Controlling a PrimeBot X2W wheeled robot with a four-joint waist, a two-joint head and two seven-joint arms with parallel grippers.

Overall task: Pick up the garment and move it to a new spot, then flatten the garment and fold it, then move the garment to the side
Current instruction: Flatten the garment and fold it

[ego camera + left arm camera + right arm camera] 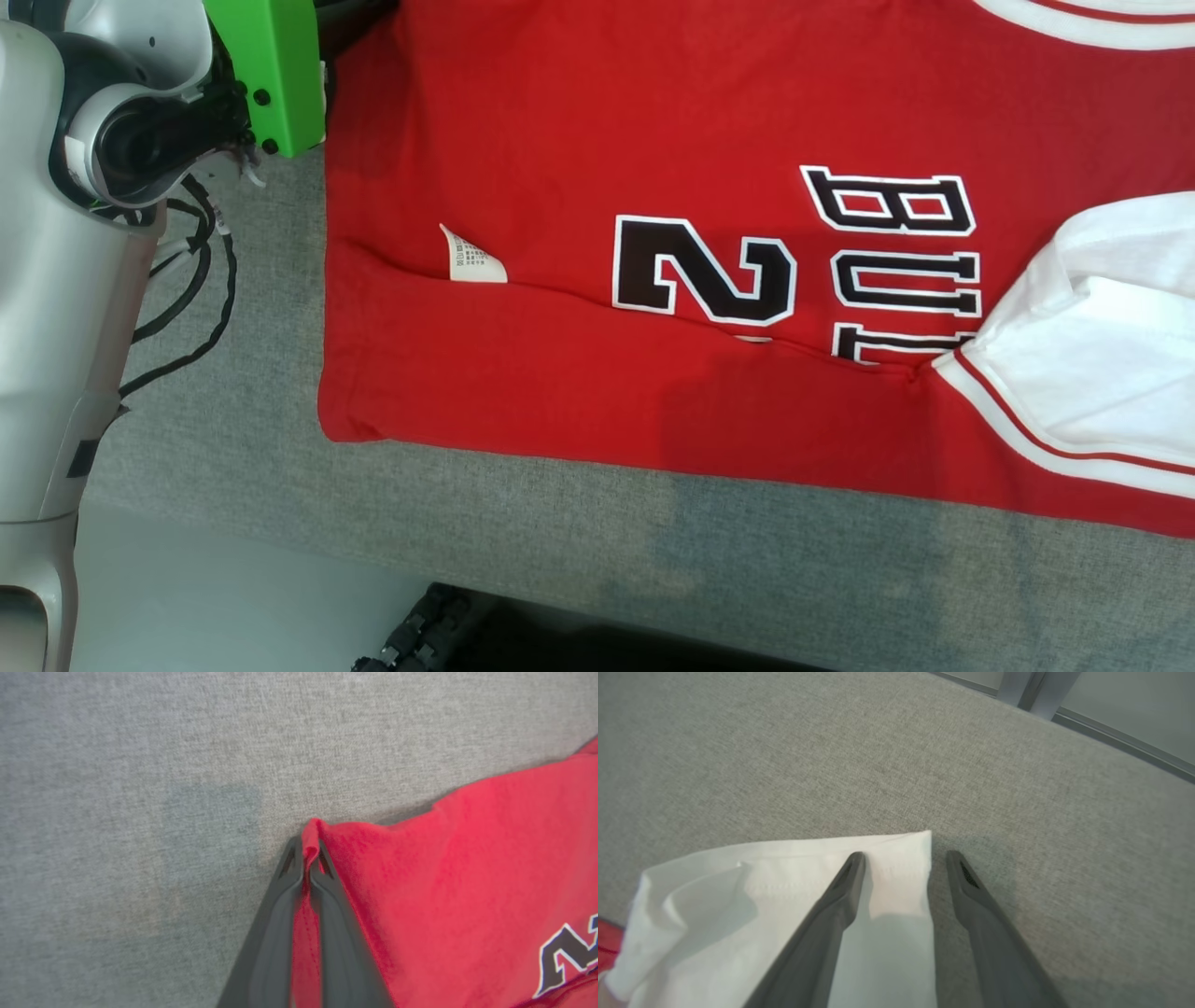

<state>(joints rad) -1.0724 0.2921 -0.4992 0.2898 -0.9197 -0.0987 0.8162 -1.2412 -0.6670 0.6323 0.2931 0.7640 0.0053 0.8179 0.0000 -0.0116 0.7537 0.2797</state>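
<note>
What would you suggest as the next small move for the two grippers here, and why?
Probably close the right gripper. The left one is shut on a pinched corner of the red jersey, while the right gripper still stands open over the white sleeve lying on the grey surface, so that side looks about to grip.

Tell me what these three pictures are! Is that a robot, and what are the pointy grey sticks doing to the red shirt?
Yes, it's a robot with two arms. One picture looks down from its head at a red jersey with white sleeves, spread on a grey cloth table. The other two come from cameras on its wrists. The grey sticks are fingers. The left hand is shut, pinching the jersey's red edge. The right hand is open, one finger over the white sleeve, holding nothing.
</note>
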